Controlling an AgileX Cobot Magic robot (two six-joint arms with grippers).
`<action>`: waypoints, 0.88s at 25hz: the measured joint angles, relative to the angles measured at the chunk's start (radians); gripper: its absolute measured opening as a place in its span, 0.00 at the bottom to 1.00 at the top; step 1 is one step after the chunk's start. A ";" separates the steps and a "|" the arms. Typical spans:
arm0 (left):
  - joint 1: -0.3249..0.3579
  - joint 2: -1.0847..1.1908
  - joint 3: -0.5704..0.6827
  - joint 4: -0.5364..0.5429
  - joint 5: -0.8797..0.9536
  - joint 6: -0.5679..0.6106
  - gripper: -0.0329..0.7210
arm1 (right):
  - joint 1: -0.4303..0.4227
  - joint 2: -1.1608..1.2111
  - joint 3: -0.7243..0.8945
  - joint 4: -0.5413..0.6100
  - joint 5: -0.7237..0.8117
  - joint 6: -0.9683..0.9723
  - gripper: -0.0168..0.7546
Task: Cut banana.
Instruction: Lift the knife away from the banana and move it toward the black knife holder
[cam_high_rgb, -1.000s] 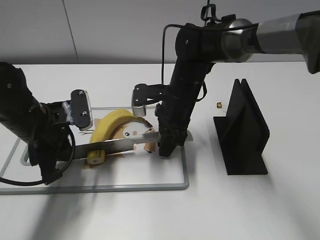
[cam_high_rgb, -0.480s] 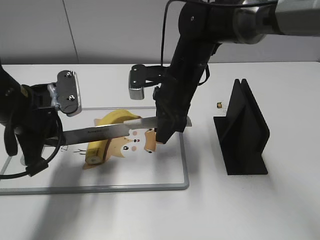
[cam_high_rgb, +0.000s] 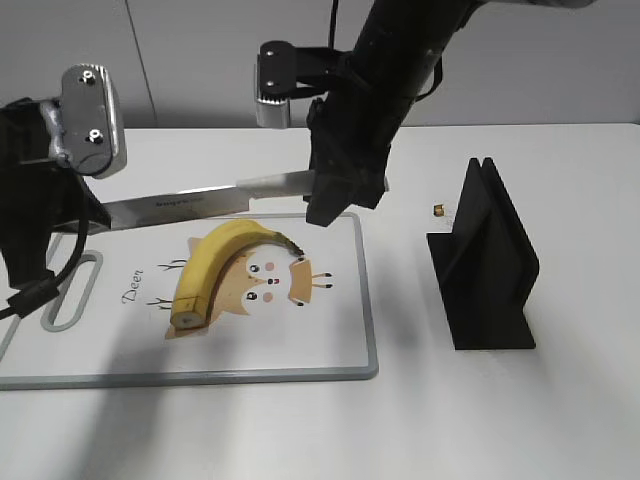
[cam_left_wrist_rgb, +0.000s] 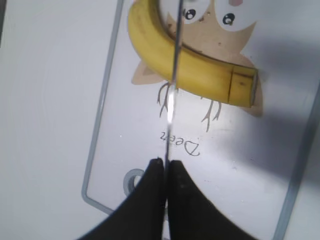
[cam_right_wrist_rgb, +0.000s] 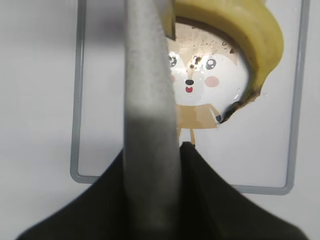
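The yellow banana (cam_high_rgb: 215, 262) lies on the white cutting board (cam_high_rgb: 300, 340), stem tip toward the middle and blunt end toward the front left. In the left wrist view the banana (cam_left_wrist_rgb: 195, 70) has a thin cut line near its blunt end. A long knife (cam_high_rgb: 190, 205) hangs level above the board's far edge, clear of the banana. My right gripper (cam_high_rgb: 335, 195) is shut on the grey handle (cam_right_wrist_rgb: 150, 100). My left gripper (cam_left_wrist_rgb: 165, 162) is shut on the blade near its tip (cam_left_wrist_rgb: 172, 75). The banana also shows in the right wrist view (cam_right_wrist_rgb: 250, 35).
A black knife stand (cam_high_rgb: 490, 265) is on the table right of the board. A small brass-coloured object (cam_high_rgb: 438, 210) lies behind it. The board has a grey rim and a handle slot at its left end (cam_high_rgb: 72, 290).
Both arms have lifted the knife. It was pressed down across the banana near its blunt end and now hangs well above the board, toward the far edge.
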 joint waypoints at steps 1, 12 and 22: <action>0.000 -0.017 0.000 0.000 0.000 0.000 0.03 | 0.000 -0.013 0.000 0.000 0.001 0.000 0.28; -0.002 -0.066 0.001 0.009 -0.026 -0.009 0.34 | 0.001 -0.036 -0.032 0.006 0.037 0.028 0.24; -0.002 -0.119 0.001 0.006 -0.070 -0.023 0.91 | 0.000 -0.036 -0.038 -0.014 0.039 0.067 0.24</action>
